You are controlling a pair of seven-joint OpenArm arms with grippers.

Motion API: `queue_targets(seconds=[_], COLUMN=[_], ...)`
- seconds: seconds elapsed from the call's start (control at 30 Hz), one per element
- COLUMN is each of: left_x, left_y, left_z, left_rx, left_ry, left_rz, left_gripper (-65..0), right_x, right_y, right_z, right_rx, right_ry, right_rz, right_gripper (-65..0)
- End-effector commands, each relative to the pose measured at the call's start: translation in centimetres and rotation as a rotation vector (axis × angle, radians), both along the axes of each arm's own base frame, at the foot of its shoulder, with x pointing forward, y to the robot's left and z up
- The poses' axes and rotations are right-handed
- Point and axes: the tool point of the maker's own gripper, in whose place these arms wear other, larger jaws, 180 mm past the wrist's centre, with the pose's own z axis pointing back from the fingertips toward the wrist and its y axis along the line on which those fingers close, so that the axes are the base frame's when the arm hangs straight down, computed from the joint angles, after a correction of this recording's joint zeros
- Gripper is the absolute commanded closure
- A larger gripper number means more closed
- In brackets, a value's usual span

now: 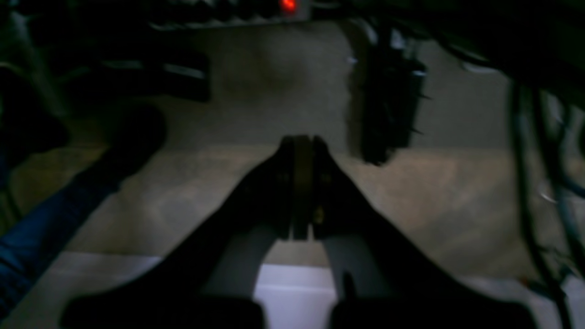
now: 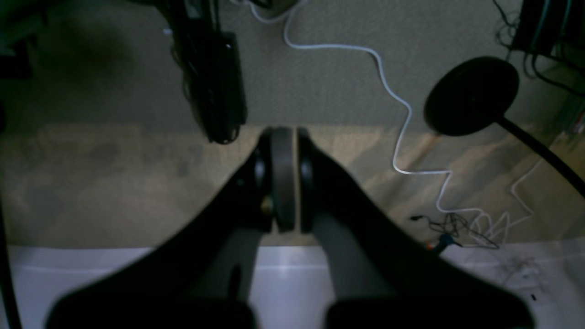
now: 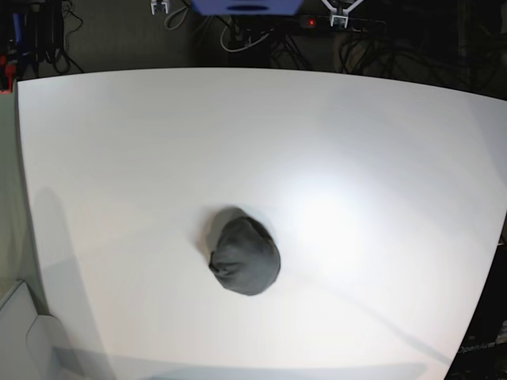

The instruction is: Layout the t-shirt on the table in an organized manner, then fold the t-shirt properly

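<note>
The dark charcoal t-shirt lies crumpled in a rounded heap near the middle of the white table. Neither arm shows in the base view. In the left wrist view my left gripper is shut with nothing in it, its tips reaching past the table edge above the carpeted floor. My right gripper is likewise shut and empty, hanging beyond the table edge. The t-shirt is out of sight in both wrist views.
Beyond the table's far edge are a blue box and a power strip with a red light. On the floor lie a white cable, a black round stand base and a dark cable bundle. A blue-clad leg is at the left.
</note>
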Motion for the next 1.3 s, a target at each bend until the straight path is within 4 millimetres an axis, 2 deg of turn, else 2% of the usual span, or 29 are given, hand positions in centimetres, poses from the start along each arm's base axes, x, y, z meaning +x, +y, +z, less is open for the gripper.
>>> queue_targets(seconds=[0.0, 0.1, 0.27, 0.33, 0.4, 0.5, 0.67, 0.87, 1.0, 1.07, 1.27], left_x=[-1.0, -2.2, -2.6, -2.5, -2.5, -1.8, -1.5, -1.2, -0.3, 0.5, 2.8], left_y=[0.0, 1.1, 2.3, 2.1, 1.8, 2.2, 1.7, 0.9, 1.2, 2.0, 3.5], left_z=[0.2, 0.8, 2.1, 2.7, 3.5, 4.6, 6.5, 8.9, 11.1, 12.5, 16.3], left_rx=[-0.005, 0.009, 0.023, 0.017, 0.011, 0.014, 0.004, -0.017, -0.039, -0.055, -0.097], left_ry=[0.004, -0.002, -0.045, -0.073, -0.098, -0.142, -0.198, -0.258, -0.316, -0.349, -0.438], left_rz=[-0.001, -0.011, -0.03, -0.035, -0.04, -0.052, -0.063, -0.075, -0.034, 0.007, 0.032], left_gripper=[-0.3, -0.2, -0.2, -0.2, -0.2, -0.2, -0.2, -0.2, -0.2, -0.2, -0.2], right_x=[-1.4, -2.8, -4.5, -4.2, -4.7, -4.1, -4.2, -4.8, -4.4, -3.8, -0.9], right_y=[-0.6, -1.5, -2.6, -3.2, -2.4, -0.9, -0.7, -0.5, -2.3, -3.1, -5.3], right_z=[0.2, 0.5, 0.9, 1.1, 1.6, 2.9, 5.2, 6.7, 8.1, 9.1, 13.2], right_rx=[-0.003, -0.016, -0.03, -0.033, 0.021, 0.108, 0.11, 0.111, 0.069, 0.047, -0.014], right_ry=[0.019, 0.038, 0.062, 0.048, 0.036, -0.024, -0.086, -0.108, -0.146, -0.178, -0.301], right_rz=[0.0, 0.006, 0.015, 0.022, 0.034, 0.05, 0.074, 0.085, 0.056, 0.05, 0.064], right_gripper=[0.0, 0.0, 0.0, 0.0, 0.0, 0.0, 0.0, 0.0, 0.0, 0.0, 0.0])
